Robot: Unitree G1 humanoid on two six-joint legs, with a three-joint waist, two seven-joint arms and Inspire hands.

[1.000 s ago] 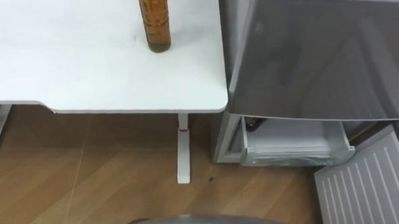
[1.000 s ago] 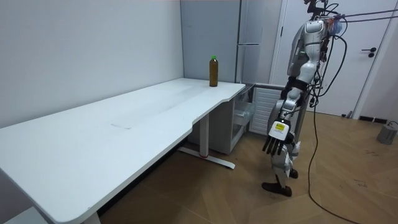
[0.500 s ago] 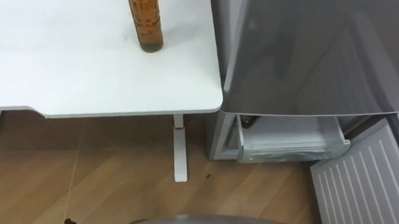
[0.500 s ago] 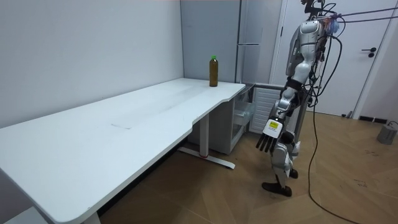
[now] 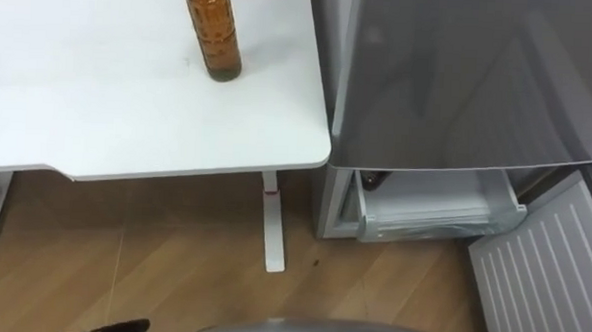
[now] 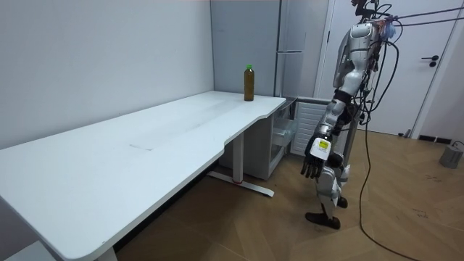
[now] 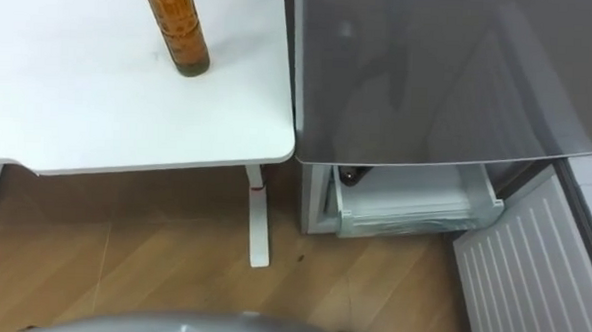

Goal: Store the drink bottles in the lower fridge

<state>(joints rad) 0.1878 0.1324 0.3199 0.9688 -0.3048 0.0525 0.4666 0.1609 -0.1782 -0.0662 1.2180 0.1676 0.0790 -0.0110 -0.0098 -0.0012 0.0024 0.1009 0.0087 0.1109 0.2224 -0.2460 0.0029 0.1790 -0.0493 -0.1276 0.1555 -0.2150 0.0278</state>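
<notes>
Well, the bottle [image 5: 212, 30] on the worktop [image 5: 98, 107] looked full, heavy and textured, best held round its middle, and the left hand [image 6: 317, 154] hung open and empty

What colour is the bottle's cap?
Green. The cap on the brown bottle shows best in the room view.

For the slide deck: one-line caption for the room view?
G1 stands before the fridge, lower door open, left hand hanging open; the brown bottle stands untouched on the white table.
</notes>
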